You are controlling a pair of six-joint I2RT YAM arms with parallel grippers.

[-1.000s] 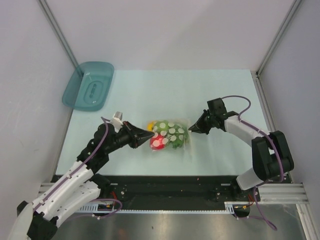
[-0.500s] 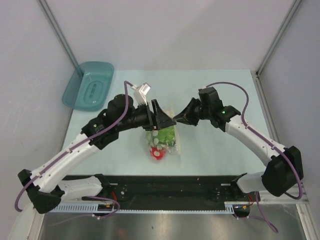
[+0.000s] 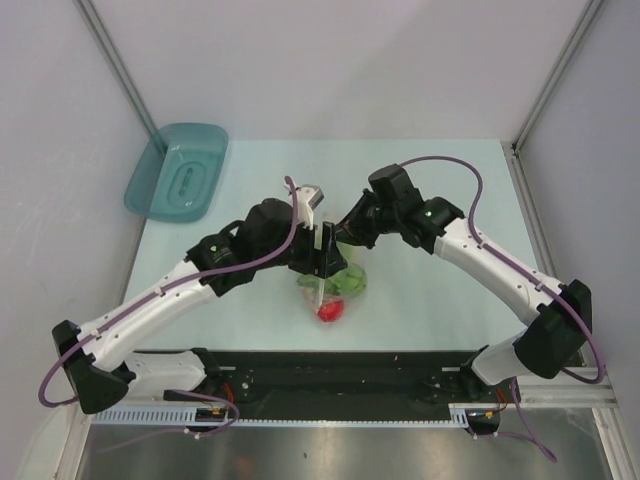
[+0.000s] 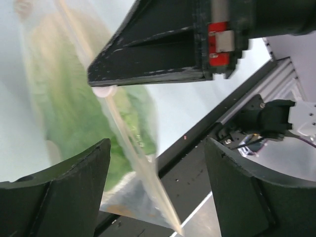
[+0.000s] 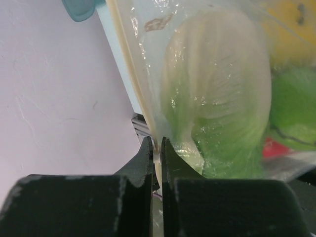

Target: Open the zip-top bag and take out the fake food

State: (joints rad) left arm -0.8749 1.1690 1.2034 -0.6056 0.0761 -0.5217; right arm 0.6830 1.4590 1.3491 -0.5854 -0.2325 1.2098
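The right gripper [image 5: 156,146] clamps the zip edge of the bag [image 5: 207,89], which hangs over the tabletop [image 3: 440,180] with toy food [image 3: 345,283] inside. The left gripper [image 4: 157,148] is released; close it on the same edge further along, apparently between its jaws, and pull gently.

Pale walls [image 3: 350,70], light-blue table [image 3: 260,160], seemingly even lighting

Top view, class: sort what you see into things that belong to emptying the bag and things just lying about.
Belong to the job: bag; lettuce; red piece; yellow fruit; right gripper, pinching the bag's edge; left gripper, open beside it.

Just lying about: tray.
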